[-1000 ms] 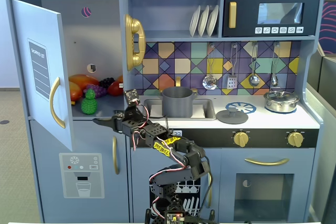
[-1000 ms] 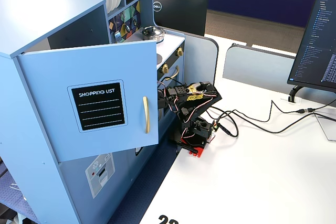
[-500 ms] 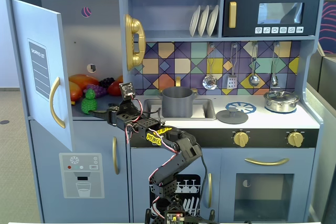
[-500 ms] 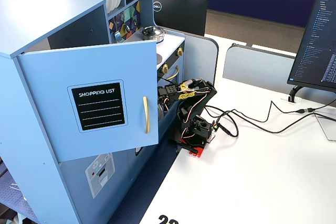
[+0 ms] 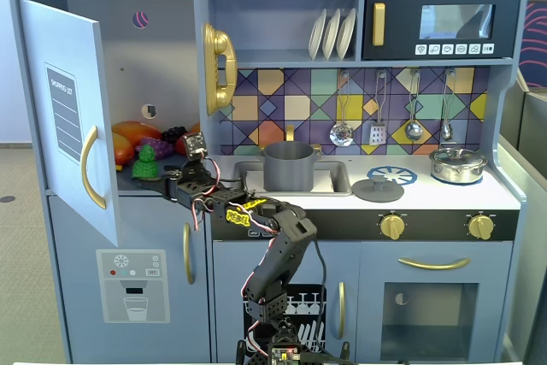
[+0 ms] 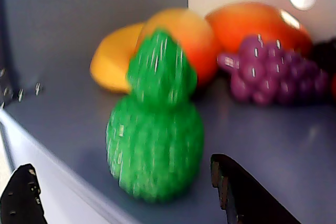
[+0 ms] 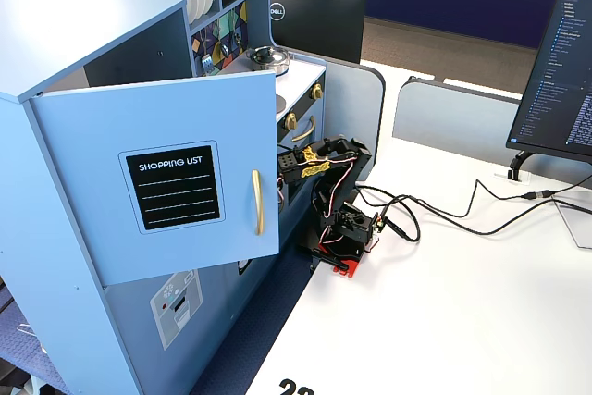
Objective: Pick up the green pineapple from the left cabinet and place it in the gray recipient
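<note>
The green pineapple (image 5: 145,162) stands upright at the front edge of the shelf in the left cabinet (image 5: 120,49), whose door (image 5: 68,108) hangs open. In the wrist view the pineapple (image 6: 155,140) fills the middle, just ahead of my gripper (image 6: 121,165). The gripper is open: one black finger (image 6: 21,198) shows at the lower left and the other (image 6: 241,192) at the lower right, neither touching the fruit. In a fixed view my gripper (image 5: 171,179) reaches in from the right. The gray recipient (image 5: 289,166) sits in the sink. In the side fixed view the door (image 7: 111,164) hides the pineapple.
Orange fruits (image 6: 184,35) and a purple grape bunch (image 6: 268,72) lie behind the pineapple. A shiny lidded pot (image 5: 457,164) and a gray lid (image 5: 378,188) sit on the counter. The gold phone handle (image 5: 218,66) hangs on the cabinet's right wall.
</note>
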`<state>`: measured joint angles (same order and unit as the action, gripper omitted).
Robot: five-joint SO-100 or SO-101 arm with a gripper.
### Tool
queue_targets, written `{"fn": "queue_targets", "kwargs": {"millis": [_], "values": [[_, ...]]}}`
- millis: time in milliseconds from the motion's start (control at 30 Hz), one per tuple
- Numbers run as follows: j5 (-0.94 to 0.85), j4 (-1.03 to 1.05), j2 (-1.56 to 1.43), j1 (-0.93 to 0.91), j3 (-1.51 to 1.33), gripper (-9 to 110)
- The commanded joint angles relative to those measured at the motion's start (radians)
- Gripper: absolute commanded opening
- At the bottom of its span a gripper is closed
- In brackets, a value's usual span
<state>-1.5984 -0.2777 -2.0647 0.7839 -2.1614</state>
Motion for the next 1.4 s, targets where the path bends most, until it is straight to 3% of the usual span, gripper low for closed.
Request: {"fn": "queue_targets", "kwargs": {"millis": [0, 700, 767, 867, 1167, 1367], "values": [[-0.017, -0.041, 0.041, 0.008, 0.109, 37], [-0.023, -0.061, 0.333, 0.0, 0.379, 36], [-0.032, -0.061, 0.354, 0.005, 0.402, 30], [-0.13, -0.057, 0.371, 0.008, 0.405, 0], [-0.104, -0.089, 0.305, 0.043, 0.383, 0], [-0.173, 0.097, -0.031, 0.091, 0.209, 0]]}}
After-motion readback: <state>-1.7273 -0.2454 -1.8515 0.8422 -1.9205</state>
